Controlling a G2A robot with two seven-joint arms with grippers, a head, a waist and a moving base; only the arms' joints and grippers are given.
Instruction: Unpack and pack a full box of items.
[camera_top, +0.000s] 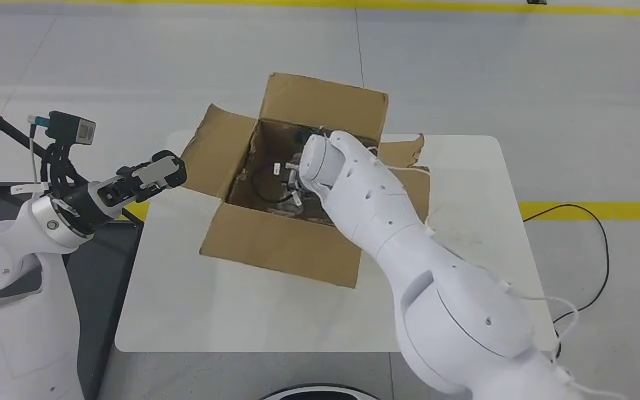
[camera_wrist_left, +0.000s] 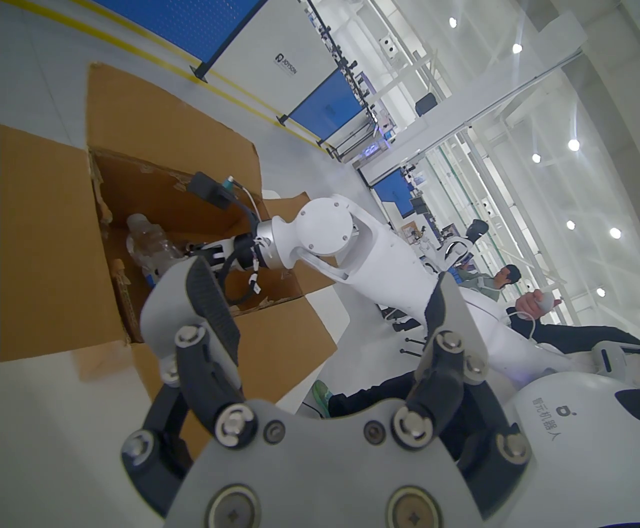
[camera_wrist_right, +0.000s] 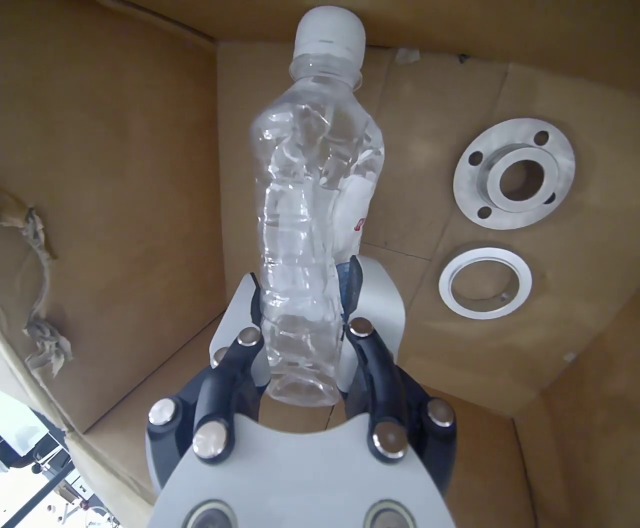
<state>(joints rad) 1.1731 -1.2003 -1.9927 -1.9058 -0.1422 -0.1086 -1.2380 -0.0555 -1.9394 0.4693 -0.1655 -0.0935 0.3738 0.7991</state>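
Observation:
An open cardboard box (camera_top: 280, 245) stands on the white table (camera_top: 470, 250). My right gripper (camera_wrist_right: 302, 295) is inside the box, shut on the lower body of a crumpled clear plastic bottle (camera_wrist_right: 312, 200) with a white cap. The same bottle (camera_wrist_left: 147, 247) shows in the left wrist view, held by the right gripper (camera_wrist_left: 200, 250). On the box floor lie a metal flange (camera_wrist_right: 514, 172) with bolt holes and a flat metal ring (camera_wrist_right: 485, 286). My left gripper (camera_wrist_left: 320, 290) is open and holds nothing; in the top view the left gripper (camera_top: 160, 175) hovers at the table's left edge, beside the box.
The box flaps (camera_top: 325, 98) stand open on all sides, and torn cardboard (camera_wrist_right: 35, 280) hangs from one inner wall. Bare tabletop lies in front of and to the right of the box. A seated person is in the room behind.

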